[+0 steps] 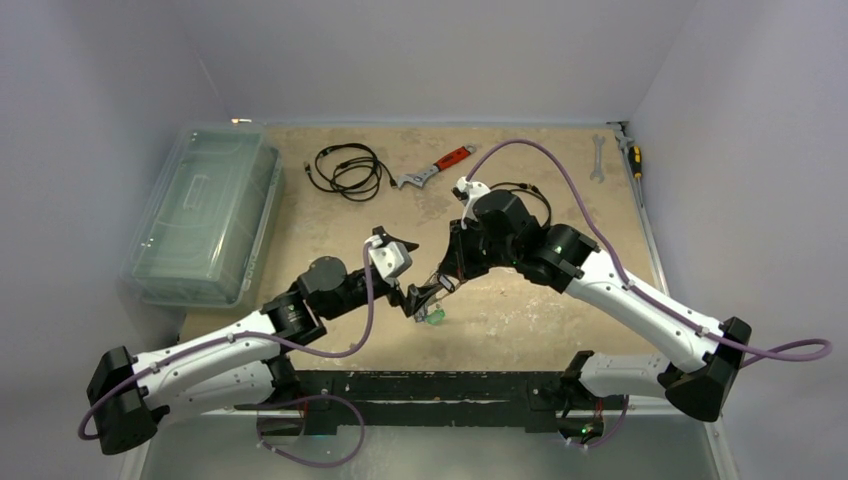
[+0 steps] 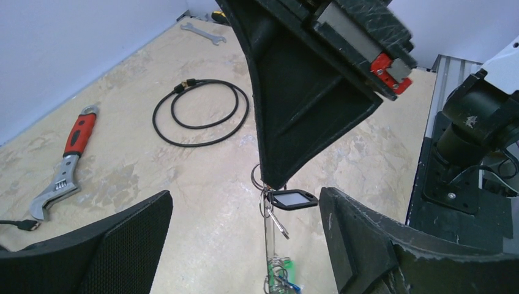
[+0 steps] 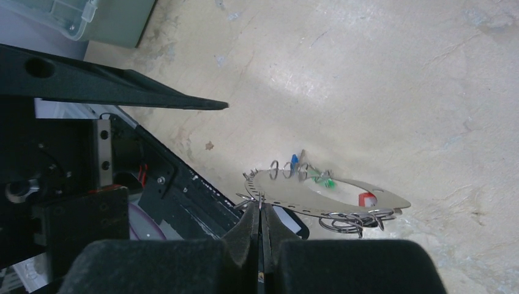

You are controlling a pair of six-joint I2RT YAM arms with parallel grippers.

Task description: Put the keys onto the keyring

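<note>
My right gripper is shut on the near edge of the keyring, a flat grey metal hoop with small holes along its rim, held above the table. Several keys hang from it: a blue head, a green one, a red tag. In the left wrist view the keyring hangs edge-on below the right gripper's fingers. A black tag and a silver key dangle just under them. My left gripper is open, its fingers apart on either side of that key and touching nothing.
A clear plastic box stands at the left. At the back lie a coiled black cable, a red-handled adjustable wrench, a spanner and a screwdriver. Both grippers meet near the table's middle.
</note>
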